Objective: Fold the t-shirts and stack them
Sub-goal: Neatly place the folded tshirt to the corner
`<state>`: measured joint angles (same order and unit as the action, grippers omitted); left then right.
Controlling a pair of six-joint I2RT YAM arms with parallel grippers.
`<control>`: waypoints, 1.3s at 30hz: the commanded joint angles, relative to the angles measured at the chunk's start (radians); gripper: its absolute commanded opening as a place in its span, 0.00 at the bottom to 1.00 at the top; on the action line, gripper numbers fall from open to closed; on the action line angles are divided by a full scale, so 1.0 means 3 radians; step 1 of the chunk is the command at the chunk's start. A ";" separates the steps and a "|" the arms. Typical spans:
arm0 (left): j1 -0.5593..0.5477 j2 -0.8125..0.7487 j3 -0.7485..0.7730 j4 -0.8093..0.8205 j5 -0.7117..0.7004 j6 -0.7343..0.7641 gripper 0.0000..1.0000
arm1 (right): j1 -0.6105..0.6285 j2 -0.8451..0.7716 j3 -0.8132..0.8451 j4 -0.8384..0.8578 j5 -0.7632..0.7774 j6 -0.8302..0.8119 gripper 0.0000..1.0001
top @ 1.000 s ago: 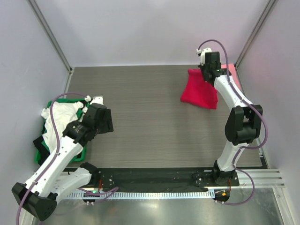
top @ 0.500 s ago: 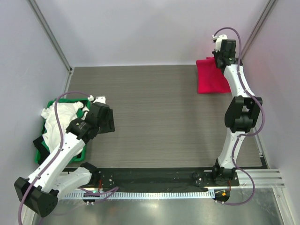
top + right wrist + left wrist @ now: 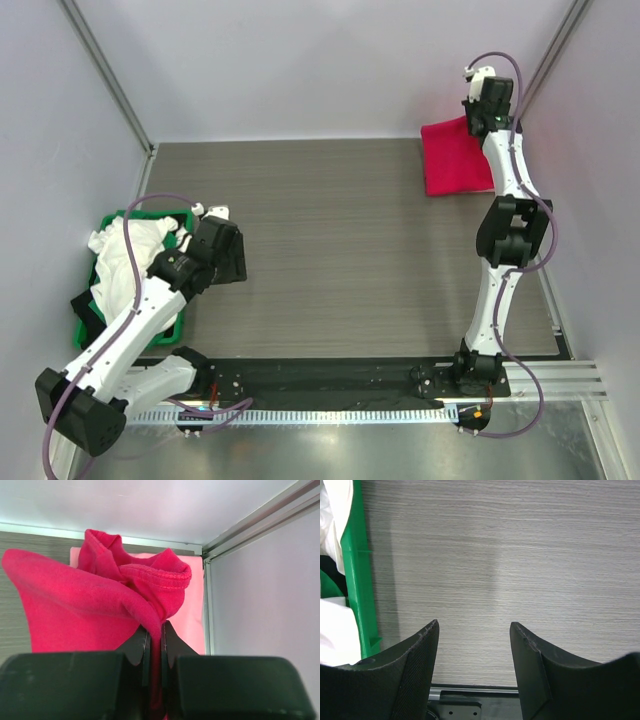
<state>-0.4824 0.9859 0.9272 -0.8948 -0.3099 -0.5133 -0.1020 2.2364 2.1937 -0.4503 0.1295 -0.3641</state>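
1. The right gripper [image 3: 155,634] is seen at about 1 o'clock on the table [image 3: 330,220], in the far corner by the wall.
2. Its fingers are pressed together on a bunched edge of the crimson-red t-shirt [image 3: 85,597], with only a thin fold of cloth between them.
3. In the top view, the rest of the red t-shirt is spread on the table at 7 o'clock from that gripper, with one edge drawn up to the fingers.
4. In the right wrist view, a light pink t-shirt [image 3: 194,607] is seen flat behind and beneath the red one, close against the corner rail.
5. The left gripper [image 3: 472,630] is held over bare table at about 9 o'clock, and nothing is gripped by it.
6. Its fingers stand apart, with wood-grain surface showing through the gap.
7. A green crate [image 3: 150,213] is set at the table's 9 o'clock edge, just beside the left gripper.
8. A white t-shirt [image 3: 125,255] is heaped inside the crate and spills over its rim.
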 commanded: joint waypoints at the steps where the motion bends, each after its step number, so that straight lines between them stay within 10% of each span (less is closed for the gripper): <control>1: 0.0007 0.0047 0.0028 0.0048 -0.0015 0.0024 0.60 | -0.0043 0.0117 0.0296 0.0253 -0.0002 0.0007 0.01; 11: -0.0013 0.0047 0.0013 0.0012 -0.0158 -0.0053 0.59 | -0.0079 0.0552 0.0291 0.1198 0.0390 -0.0121 0.01; 13: -0.0038 0.0037 0.0008 0.0012 -0.0173 -0.0063 0.60 | -0.0084 0.0726 0.0347 0.1697 0.1062 -0.0014 0.35; 14: -0.0039 0.0042 0.0008 0.0007 -0.0194 -0.0074 0.59 | -0.0084 0.0782 0.0347 0.1913 0.1299 0.0037 0.99; 15: -0.0039 0.0047 0.0013 0.0002 -0.0204 -0.0079 0.59 | -0.0084 0.0828 0.0322 0.2133 0.1428 0.0068 1.00; 26: -0.0074 -0.0070 0.0008 -0.0014 -0.0266 -0.0109 0.59 | 0.0176 -0.0140 -0.0383 0.2151 0.1399 0.1206 1.00; 33: -0.0079 -0.0126 0.0013 -0.0024 -0.0301 -0.0114 0.59 | 0.0110 -0.0919 -0.1543 0.1404 -0.0535 0.2772 0.97; 36: -0.0074 -0.0162 0.0008 -0.0024 -0.0312 -0.0120 0.59 | 0.0054 -0.0996 -0.2029 0.1480 -0.1125 0.2987 0.72; 39: -0.0074 -0.0198 0.0003 -0.0019 -0.0322 -0.0130 0.59 | -0.0043 -0.0961 -0.2387 0.1996 -0.1826 0.3217 0.28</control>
<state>-0.5022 0.9508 0.9268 -0.9035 -0.3759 -0.5423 -0.0784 1.9068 1.5719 0.0849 -0.1249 0.4431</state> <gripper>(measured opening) 0.594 0.358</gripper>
